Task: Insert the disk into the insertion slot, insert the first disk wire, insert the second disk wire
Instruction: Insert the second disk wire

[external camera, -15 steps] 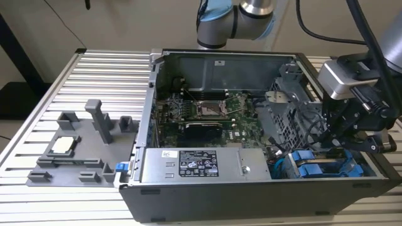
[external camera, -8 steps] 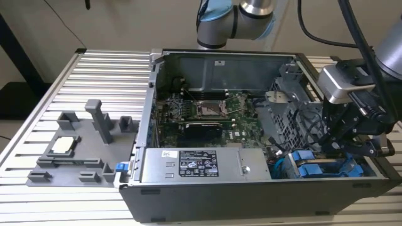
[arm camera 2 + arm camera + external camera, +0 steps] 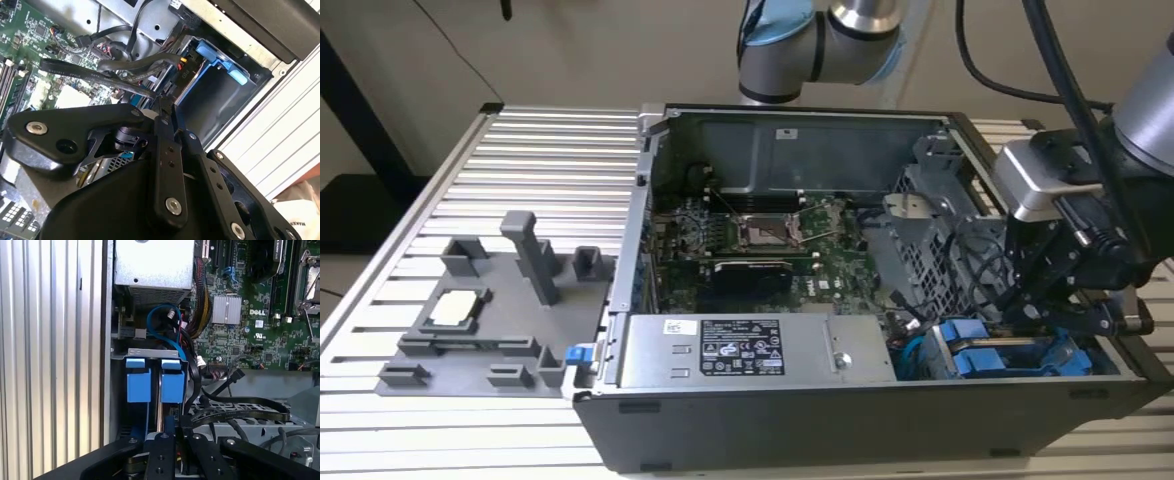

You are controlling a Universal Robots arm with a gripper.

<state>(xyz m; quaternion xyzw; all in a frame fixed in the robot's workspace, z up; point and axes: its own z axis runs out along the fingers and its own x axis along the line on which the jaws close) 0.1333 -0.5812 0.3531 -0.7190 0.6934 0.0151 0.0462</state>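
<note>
— While the arm reaches in from the exterior view's right, what is the end effector (image 3: 167, 107) doing?

— It hangs inside the open computer case (image 3: 761, 440), low over the case corner nearest the camera on the exterior view's right. In the second wrist view the tips are drawn together, clenched on the end of a black flat wire (image 3: 240, 409). That wire runs away from the tips across the case floor, beside a tangle of other black cables (image 3: 130, 65).

— And the disk?

— The disk (image 3: 983, 360) is already seated in the insertion slot (image 3: 152, 353), in that same corner of the case. Its bright blue frame shows at the mouth of the grey metal cage. In the first wrist view two blue tabs stand side by side there, just ahead of the end effector. I cannot tell which tab belongs to which frame.

— What else is in the case?

— A silver box with a white sticker (image 3: 754, 350) lies along the case's front wall, just beside the cage. The green motherboard (image 3: 761, 245) sits behind it.

— And on the worktop (image 3: 547, 160)?

— The case takes the ribbed worktop's side on the exterior view's right. A grey fixture tray (image 3: 494, 345) rests toward the opposite edge, well apart from the end effector, with a pale block (image 3: 458, 307) lying in it.
</note>
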